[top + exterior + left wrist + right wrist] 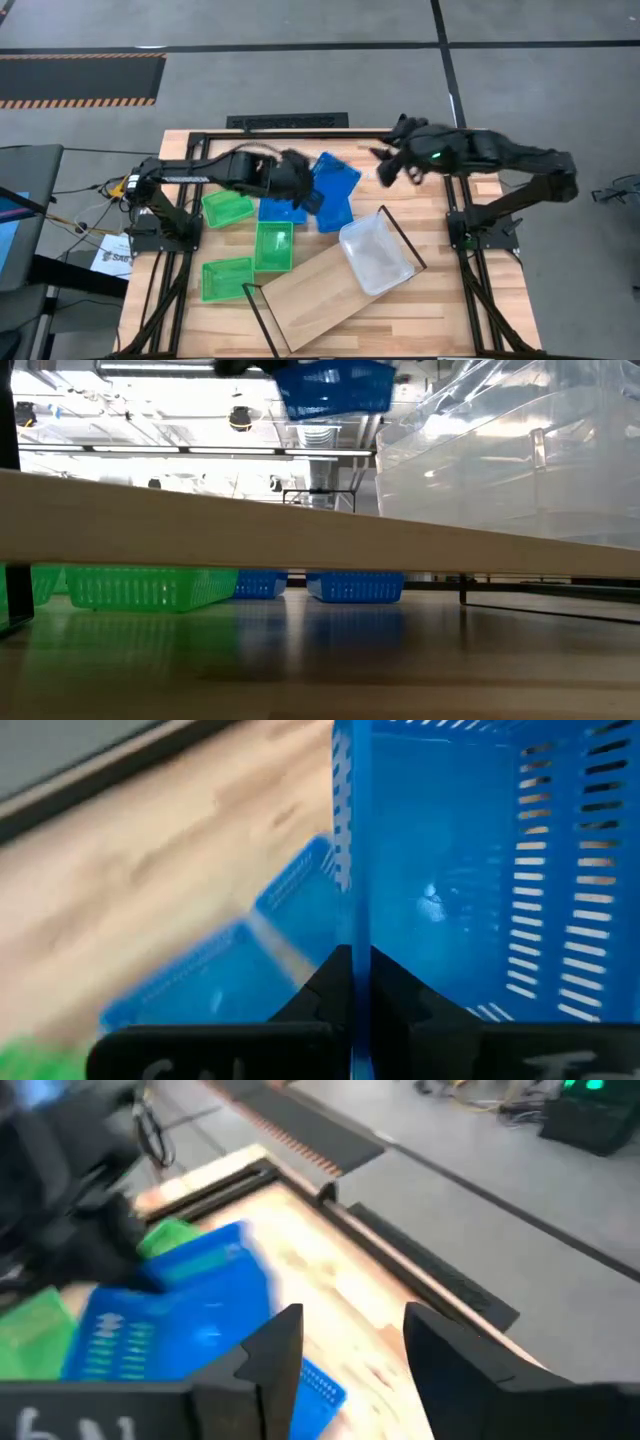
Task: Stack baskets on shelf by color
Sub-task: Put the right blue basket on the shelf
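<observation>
My left gripper (pixel 305 190) is shut on a blue basket (pixel 338 176), which hangs tilted above the table's middle and shows high up in the low view (pixel 335 388). Under it, two more blue baskets (pixel 283 211) (pixel 336 216) rest on the table. Three green baskets (pixel 228 208) (pixel 273 246) (pixel 228 278) stand to their left. A clear basket (pixel 375 253) sits on the right end of the shelf (pixel 315 292), a slanting light-wood plank. My right gripper (pixel 383 165) hovers open, right of the held basket, with nothing between its fingers (pixel 270 1355). My left gripper pinches one side wall of the blue basket at its rim (pixel 352 920), one finger (pixel 395 995) inside the basket and the other outside. The wall stands on edge between the fingers. The basket is lifted clear of the table and tilted.
Black wire frames (pixel 262 318) (pixel 405 238) stand at the shelf's two ends. In the low view the plank (pixel 300 530) crosses the whole picture above the tabletop. Bare plank lies left of the clear basket. Black rails (pixel 400 1265) run along the table's far edge.
</observation>
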Action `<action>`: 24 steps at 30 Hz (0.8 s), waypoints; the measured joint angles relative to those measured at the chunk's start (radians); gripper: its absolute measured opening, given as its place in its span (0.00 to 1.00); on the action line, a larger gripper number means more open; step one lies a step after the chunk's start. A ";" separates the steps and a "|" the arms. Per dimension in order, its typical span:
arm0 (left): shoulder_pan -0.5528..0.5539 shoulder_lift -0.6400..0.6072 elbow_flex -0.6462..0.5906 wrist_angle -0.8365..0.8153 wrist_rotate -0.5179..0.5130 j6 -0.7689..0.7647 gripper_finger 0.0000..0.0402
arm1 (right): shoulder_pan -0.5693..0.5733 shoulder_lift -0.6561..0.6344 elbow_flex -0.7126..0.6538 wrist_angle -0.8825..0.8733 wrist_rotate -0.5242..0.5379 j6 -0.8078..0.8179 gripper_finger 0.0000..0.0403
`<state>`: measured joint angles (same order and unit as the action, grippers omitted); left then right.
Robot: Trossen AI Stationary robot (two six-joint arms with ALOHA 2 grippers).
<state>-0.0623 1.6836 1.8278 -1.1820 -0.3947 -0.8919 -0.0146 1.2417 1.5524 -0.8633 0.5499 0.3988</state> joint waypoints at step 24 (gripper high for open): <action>-0.482 0.187 0.000 -0.072 -0.139 -1.156 0.00 | 0.173 -0.099 -0.002 -0.183 -0.003 0.120 0.41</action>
<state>-0.5442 1.8710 1.8278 -1.2539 -0.5341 -2.0475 0.1580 1.1427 1.5509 -1.0463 0.5472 0.5186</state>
